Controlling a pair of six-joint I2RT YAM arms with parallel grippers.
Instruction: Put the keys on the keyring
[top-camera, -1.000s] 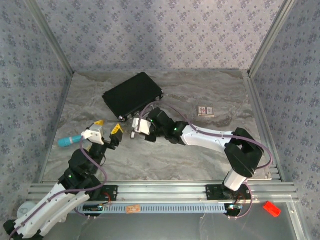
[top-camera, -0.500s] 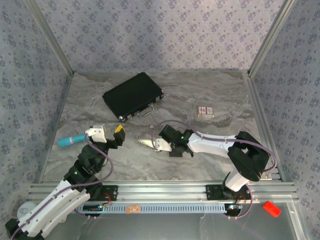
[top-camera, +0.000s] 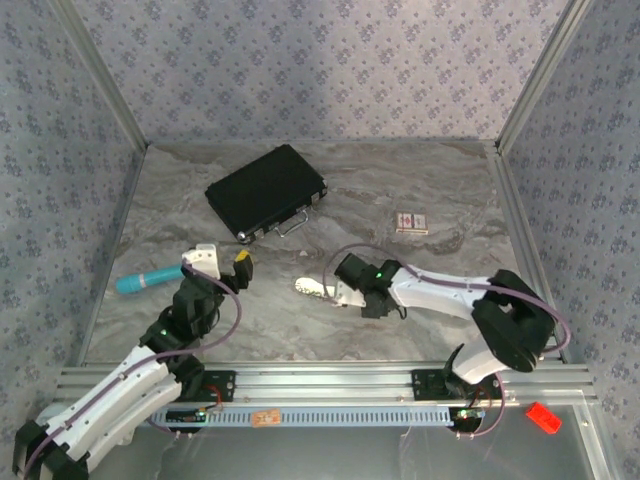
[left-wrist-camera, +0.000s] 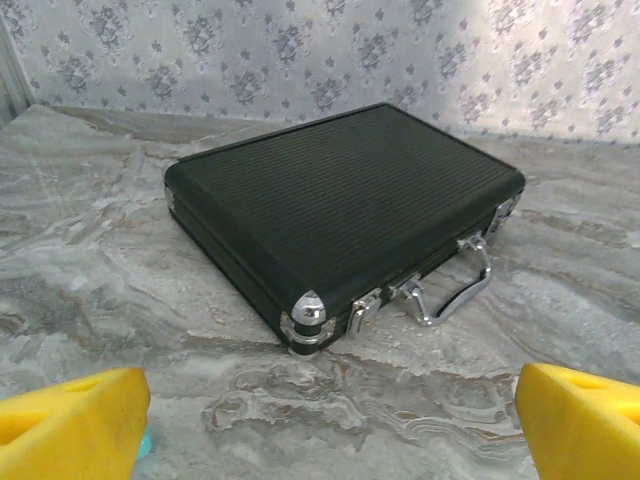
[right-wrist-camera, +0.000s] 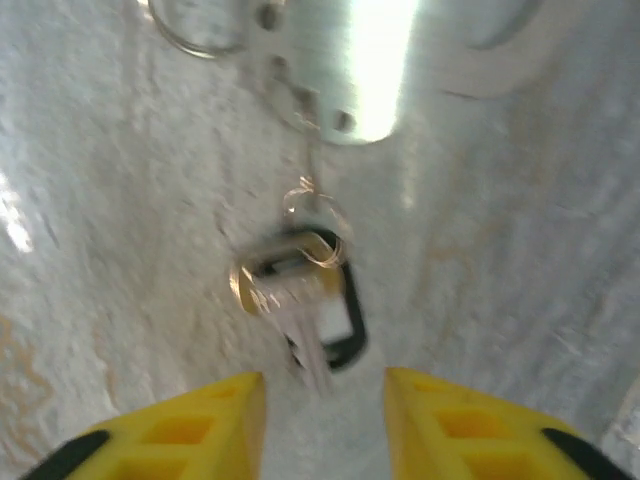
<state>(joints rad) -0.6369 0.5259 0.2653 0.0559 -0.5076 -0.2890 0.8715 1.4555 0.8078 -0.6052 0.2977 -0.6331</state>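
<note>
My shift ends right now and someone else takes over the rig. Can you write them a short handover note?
Left gripper: open, empty, facing the black case.
Right gripper: open, empty, pointing down at a key lying on the table.
Things: the key lies with a small ring and a black clip, below a shiny metal tag; a second ring lies at the tag's edge.
Done: the key seems to sit on the small ring, but the picture is blurred.
Left: check that, then thread any loose key.
</note>
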